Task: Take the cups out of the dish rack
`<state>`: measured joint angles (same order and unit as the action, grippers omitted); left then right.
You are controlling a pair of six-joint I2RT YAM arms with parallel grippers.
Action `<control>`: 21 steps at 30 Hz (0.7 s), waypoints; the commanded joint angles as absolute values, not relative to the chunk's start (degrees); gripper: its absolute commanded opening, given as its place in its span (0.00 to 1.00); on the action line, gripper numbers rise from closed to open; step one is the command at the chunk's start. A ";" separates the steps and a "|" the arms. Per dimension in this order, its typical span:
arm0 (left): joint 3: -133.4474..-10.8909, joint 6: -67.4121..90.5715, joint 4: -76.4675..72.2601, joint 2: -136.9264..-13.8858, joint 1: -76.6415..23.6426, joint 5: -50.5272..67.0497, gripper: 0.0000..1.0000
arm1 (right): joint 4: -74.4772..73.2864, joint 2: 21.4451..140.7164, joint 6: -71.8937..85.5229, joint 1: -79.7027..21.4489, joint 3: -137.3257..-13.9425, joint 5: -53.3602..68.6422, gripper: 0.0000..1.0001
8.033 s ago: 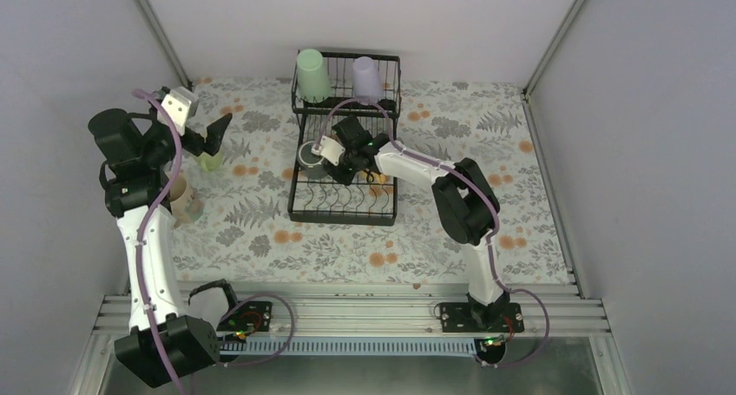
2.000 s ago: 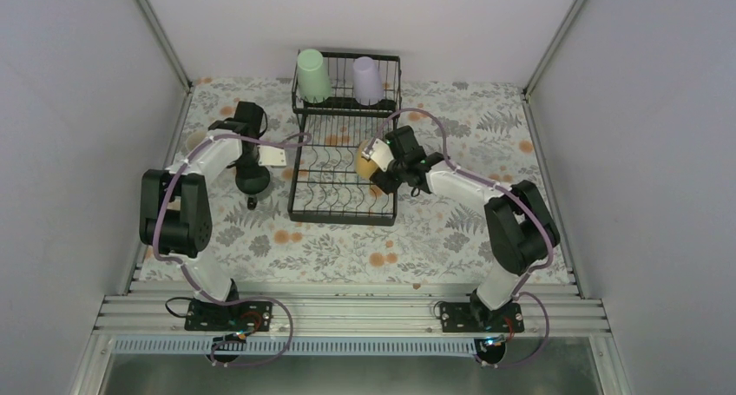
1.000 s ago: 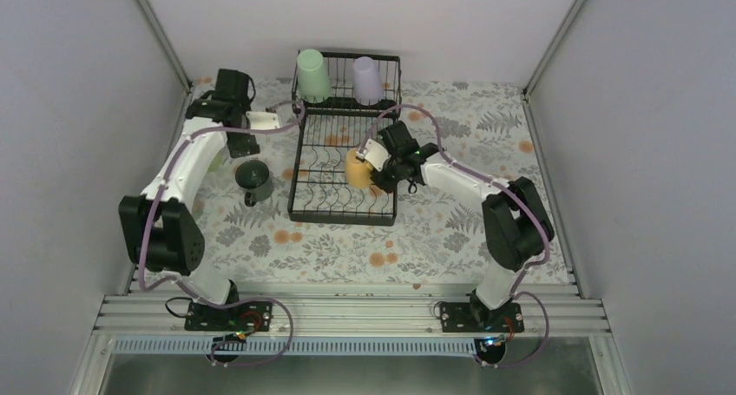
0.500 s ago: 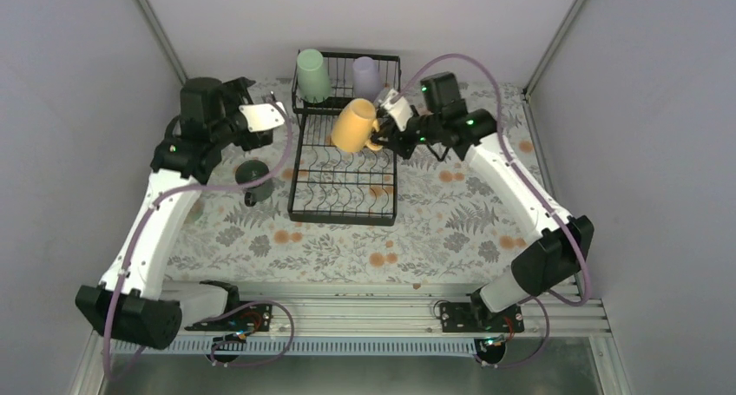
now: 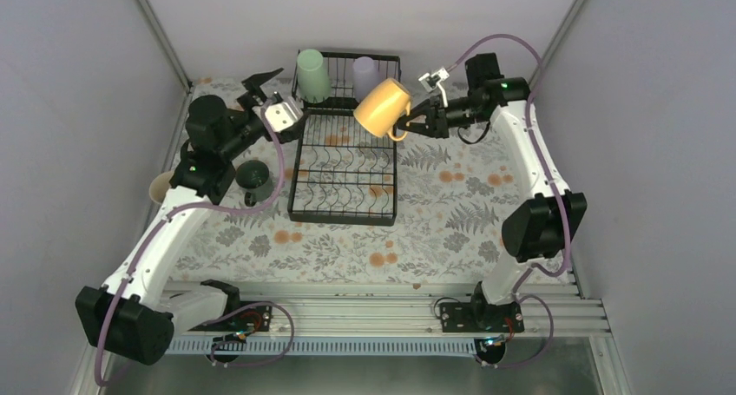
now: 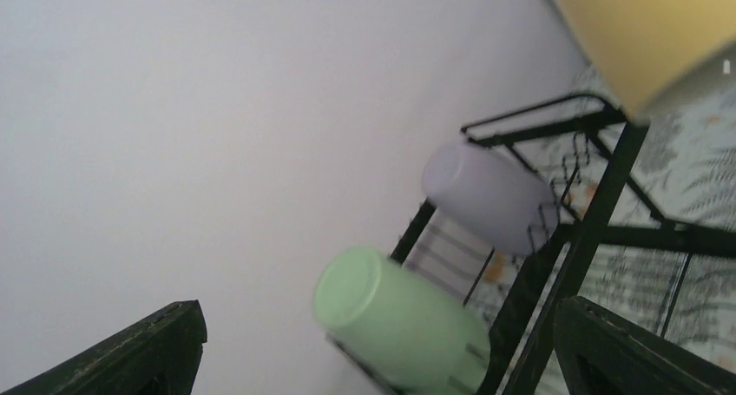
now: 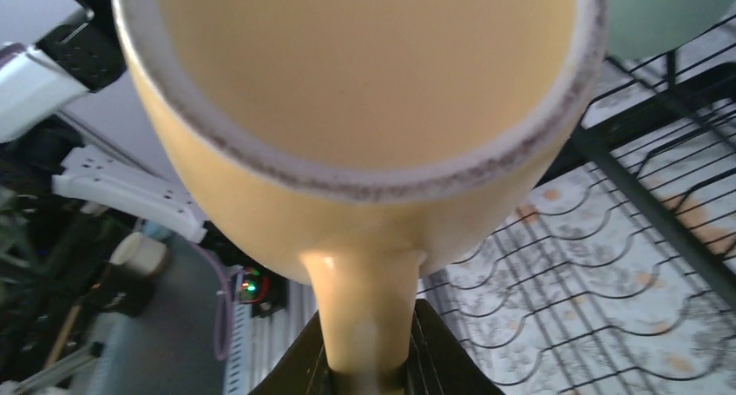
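Note:
The black wire dish rack (image 5: pixel 342 180) stands at the table's middle back. A mint-green tumbler (image 5: pixel 312 74) and a lavender tumbler (image 5: pixel 365 69) sit upside down on its upper shelf. My right gripper (image 5: pixel 414 124) is shut on the handle of a yellow-orange mug (image 5: pixel 383 107) and holds it tilted in the air above the rack's right side. In the right wrist view the mug (image 7: pixel 364 108) fills the frame, its handle between my jaws (image 7: pixel 369 373). My left gripper (image 5: pixel 260 84) is open and empty, just left of the upper shelf. In the left wrist view it (image 6: pixel 379 312) faces the mint tumbler (image 6: pixel 399 321) and the lavender tumbler (image 6: pixel 490 195).
A dark grey-green mug (image 5: pixel 254 176) stands on the floral cloth left of the rack. A beige cup (image 5: pixel 161 185) shows partly behind my left arm. Grey walls close in the back and both sides. The rack's lower tray (image 7: pixel 625 265) holds no cups.
My right gripper has carried the yellow mug up and to the right, off the rack. My left gripper has swung right towards the upper shelf, leaving the dark mug on the cloth.

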<state>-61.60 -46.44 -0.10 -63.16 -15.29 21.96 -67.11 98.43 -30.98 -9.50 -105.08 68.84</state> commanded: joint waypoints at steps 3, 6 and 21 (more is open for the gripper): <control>-64.06 -43.33 -7.70 -66.72 -20.51 27.63 1.00 | -73.56 98.97 -35.81 -9.67 -107.32 83.81 0.03; -62.37 -45.70 -9.55 -67.87 -23.10 27.68 1.00 | -73.56 100.22 -35.29 -9.71 -108.74 84.76 0.03; -65.18 -37.48 -24.94 -78.59 -28.73 27.71 0.89 | -73.56 105.74 -34.36 -9.74 -111.18 84.27 0.03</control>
<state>-61.28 -41.28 -19.11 -76.38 -27.31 25.41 -73.87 106.61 -33.39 -9.67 -108.81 78.35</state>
